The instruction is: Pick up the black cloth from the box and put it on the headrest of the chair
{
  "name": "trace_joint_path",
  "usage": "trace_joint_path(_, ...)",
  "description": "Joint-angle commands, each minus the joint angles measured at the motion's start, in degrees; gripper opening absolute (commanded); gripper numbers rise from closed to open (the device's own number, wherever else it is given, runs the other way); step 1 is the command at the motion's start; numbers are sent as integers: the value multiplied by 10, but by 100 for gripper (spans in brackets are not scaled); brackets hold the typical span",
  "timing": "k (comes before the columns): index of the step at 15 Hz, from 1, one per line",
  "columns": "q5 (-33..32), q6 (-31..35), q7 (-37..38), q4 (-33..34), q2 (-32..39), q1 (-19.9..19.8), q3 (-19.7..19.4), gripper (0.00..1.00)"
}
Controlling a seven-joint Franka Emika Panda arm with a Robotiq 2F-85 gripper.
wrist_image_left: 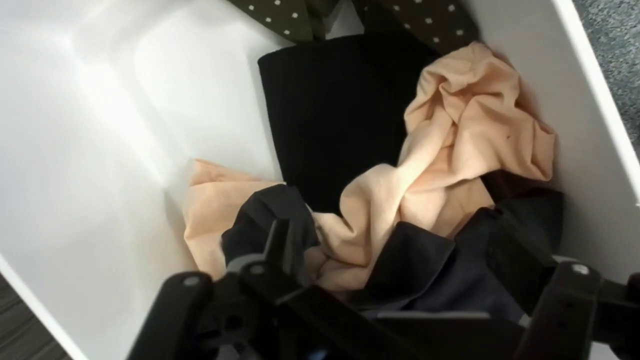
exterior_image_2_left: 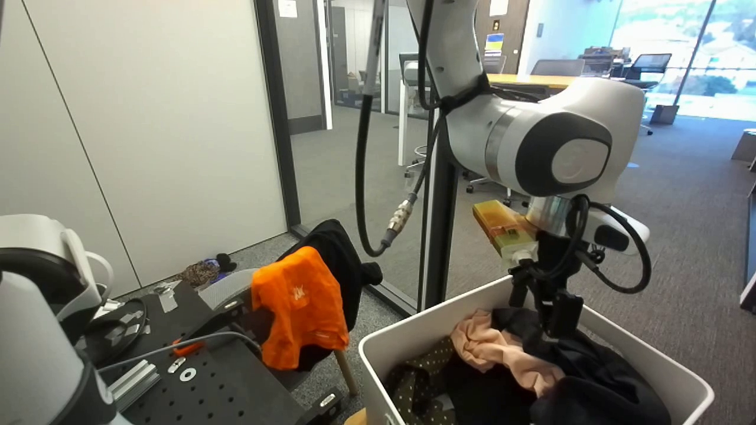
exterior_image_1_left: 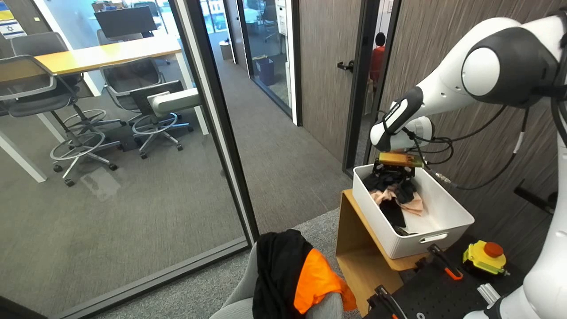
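Note:
The white box (exterior_image_1_left: 447, 212) holds several crumpled cloths and also shows in an exterior view (exterior_image_2_left: 425, 332) and the wrist view (wrist_image_left: 100, 165). A dark black cloth (wrist_image_left: 465, 280) lies at the gripper's end, also visible in an exterior view (exterior_image_2_left: 620, 366). Another, flat black cloth (wrist_image_left: 340, 110) lies mid-box. My gripper (wrist_image_left: 395, 245) points down into the box, fingers apart over the dark cloth; it shows in both exterior views (exterior_image_1_left: 393, 172) (exterior_image_2_left: 540, 313). The grey chair (exterior_image_1_left: 237, 308) has a black garment (exterior_image_1_left: 279, 270) and an orange cloth (exterior_image_1_left: 319, 281) over its back, hiding its top.
A peach cloth (wrist_image_left: 450, 130) and a dotted dark cloth (exterior_image_2_left: 422, 378) share the box. The box stands on a wooden stand (exterior_image_1_left: 367, 261) beside a black perforated table (exterior_image_1_left: 425, 297) with a yellow-red stop button (exterior_image_1_left: 485, 257). A black-framed glass wall (exterior_image_1_left: 217, 115) stands behind the chair.

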Motion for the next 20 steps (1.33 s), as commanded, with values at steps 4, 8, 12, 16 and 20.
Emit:
trace_joint_path(4,-25,-45,10,32,32,17,-42,100)
trace_joint_path(8,-25,-45,4,47,52,9,-49,100)
trace_joint_path(12,-25,-41,-3,69,78,1,-53,100)
trace_joint_path(16,-25,-38,-1,93,103,-1,-60,100)
trace_joint_path(20,-21,-39,-7,114,125,-9,-57,100)
